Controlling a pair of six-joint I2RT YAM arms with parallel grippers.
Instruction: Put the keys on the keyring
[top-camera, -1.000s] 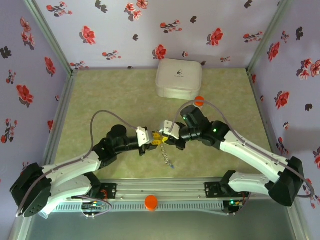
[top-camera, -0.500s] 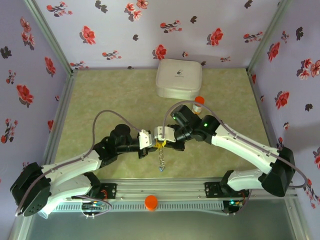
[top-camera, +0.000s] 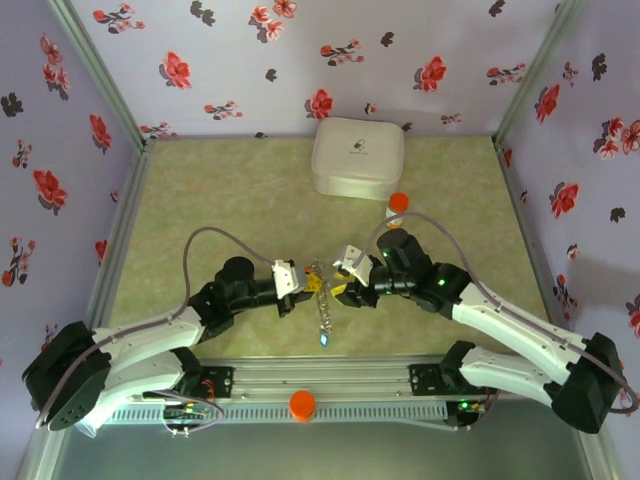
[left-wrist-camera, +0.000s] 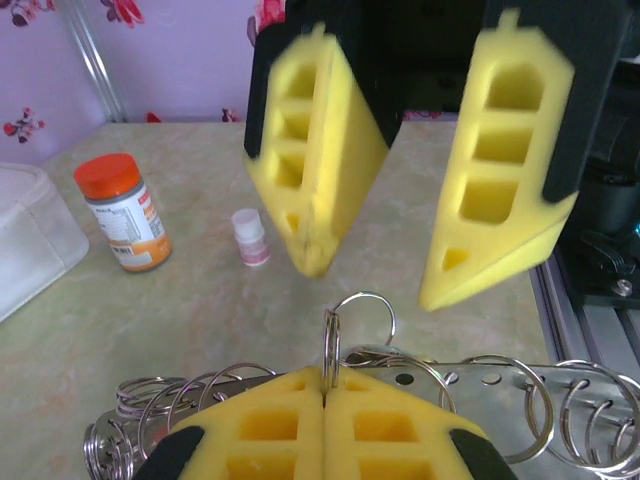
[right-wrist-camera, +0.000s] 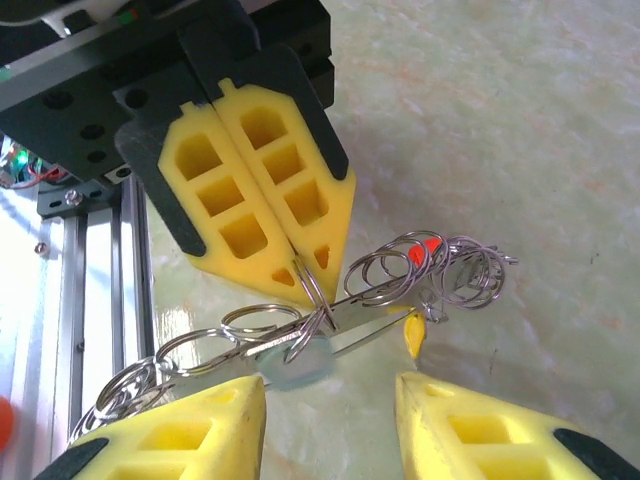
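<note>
Those yellow pads (left-wrist-camera: 320, 170) look like matt, spongy foam with moulded cut-outs, sat on smooth black plastic backs. The keyring (left-wrist-camera: 420, 378) is bare shiny metal: thin wire loops on a flat polished strip. The tabletop (left-wrist-camera: 150, 330) is smooth, marbled pale green, with only a faint sheen. The bottle (left-wrist-camera: 125, 212) is plastic with a glossy orange cap and a paper-looking label. The white box (top-camera: 357, 158) is smooth, satiny plastic, far as I can tell.
</note>
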